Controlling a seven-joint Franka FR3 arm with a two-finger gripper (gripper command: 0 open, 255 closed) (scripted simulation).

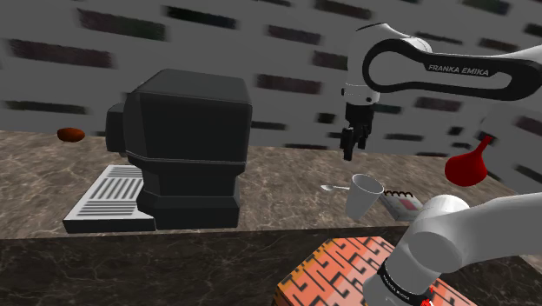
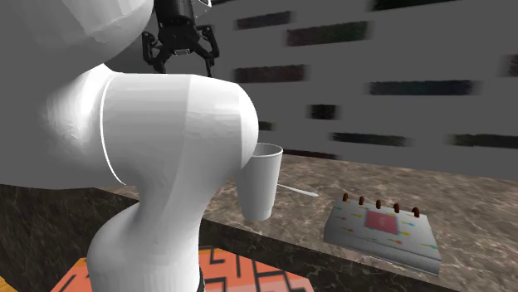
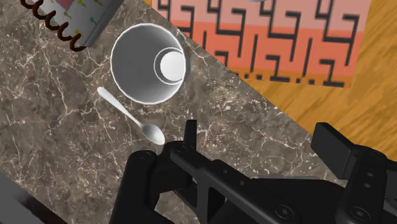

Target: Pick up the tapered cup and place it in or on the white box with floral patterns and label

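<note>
At the lower right of the shoulder view, the orange stand with its black maze pattern is seen nearest, and the white arm rises from it. Just beyond, on the brown marbled counter, the plain white tapered cup is set upright with its mouth open, right of centre in that view. In the second exterior view the cup is found at the middle. A slim pale spoon is laid just beside it at its left in the shoulder view. The flat white box, with coloured floral specks, a pink label and a row of dark loops, lies near at its right. The all-black gripper is held in the air above the cup, apart from it. Its jaws are spread, with nothing between them. A dark grey coffee machine is placed left of centre. A red round-bodied vessel, perhaps a flask, is seen near the right edge. A grey wall with dark streaks closes the view.
</note>
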